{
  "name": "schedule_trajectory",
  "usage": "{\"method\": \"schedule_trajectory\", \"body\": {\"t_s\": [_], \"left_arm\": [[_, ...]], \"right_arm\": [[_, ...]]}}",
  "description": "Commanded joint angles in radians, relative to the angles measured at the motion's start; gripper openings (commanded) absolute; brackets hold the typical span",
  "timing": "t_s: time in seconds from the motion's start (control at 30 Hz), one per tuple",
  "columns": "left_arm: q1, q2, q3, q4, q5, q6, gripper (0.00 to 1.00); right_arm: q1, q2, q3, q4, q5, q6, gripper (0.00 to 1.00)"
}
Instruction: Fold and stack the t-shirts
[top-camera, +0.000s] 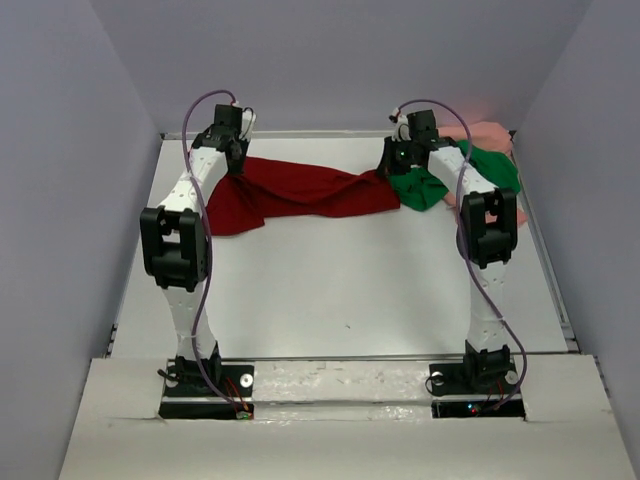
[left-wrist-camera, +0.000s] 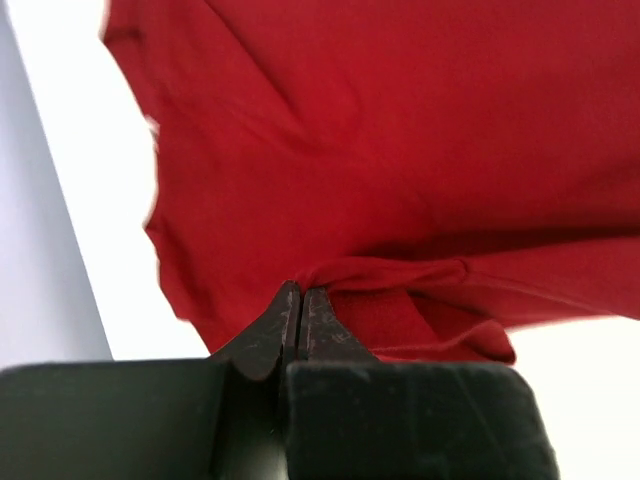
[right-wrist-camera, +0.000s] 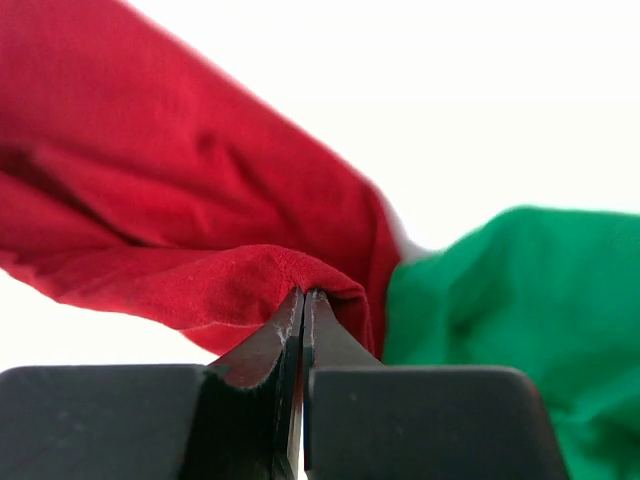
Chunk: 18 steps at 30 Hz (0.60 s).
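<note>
In the top view, the task looked barely begun: no shirt lay folded and there was no stack. There were three t-shirts, one of each colour. The dark red t-shirt (top-camera: 300, 190) stretched, rumpled and twisted, along the far edge of the tabletop (top-camera: 350, 300), between the two arms. The green t-shirt (top-camera: 425, 188) lay bunched near the far right corner, touching the red one's right end. The pink t-shirt (top-camera: 492, 133) was crumpled behind it in that corner. The left gripper (top-camera: 235, 160) sat at the red shirt's left end and the right gripper (top-camera: 393, 165) at its right end. In the left wrist view, the left claw's jaws were pinched fully together on a gathered fold of red cloth, with the rest of the shirt spreading beyond over the white surface. In the right wrist view, the right claw was likewise clamped tight on a hem of the red shirt, the green cloth just beside it on the right. Spreading, folding and stacking of all three appeared left to do.
</note>
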Motion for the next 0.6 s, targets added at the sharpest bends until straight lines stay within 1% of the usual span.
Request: {"method": "schedule_trajectory", "body": {"t_s": [0.0,0.07,0.17,0.3,0.33,0.37,0.4,0.43,0.47,0.5,0.53,0.57], "left_arm": [[0.043,0.046,0.148,0.075,-0.08,-0.001,0.0],[0.057,0.091,0.203,0.093,-0.117,-0.014,0.0],[0.074,0.147,0.272,0.112,-0.123,-0.033,0.0],[0.076,0.222,0.329,0.122,-0.135,-0.036,0.0],[0.076,0.255,0.343,0.122,-0.137,-0.036,0.02],[0.076,0.27,0.364,0.122,-0.137,-0.036,0.1],[0.077,0.287,0.372,0.118,-0.128,-0.036,0.21],[0.077,0.299,0.376,0.118,-0.12,-0.036,0.59],[0.077,0.319,0.375,0.122,-0.12,-0.041,0.75],[0.077,0.325,0.37,0.135,-0.126,-0.056,0.83],[0.076,0.331,0.351,0.144,-0.12,-0.056,0.99],[0.077,0.336,0.35,0.155,-0.12,-0.056,0.99]], "right_arm": [[0.01,0.037,0.125,0.09,0.096,0.03,0.0],[-0.002,0.057,0.152,0.109,0.138,0.047,0.0],[-0.013,0.081,0.172,0.144,0.181,0.066,0.0],[-0.013,0.11,0.203,0.15,0.221,0.062,0.0],[-0.013,0.124,0.214,0.152,0.231,0.06,0.0],[-0.013,0.13,0.218,0.152,0.231,0.057,0.0],[-0.013,0.136,0.223,0.152,0.228,0.054,0.22],[-0.013,0.141,0.222,0.15,0.215,0.05,0.4],[-0.013,0.143,0.212,0.152,0.21,0.042,0.57],[-0.013,0.144,0.208,0.152,0.208,0.04,0.78],[-0.013,0.146,0.193,0.156,0.198,0.031,0.93],[-0.013,0.149,0.189,0.156,0.19,0.024,0.93]]}}
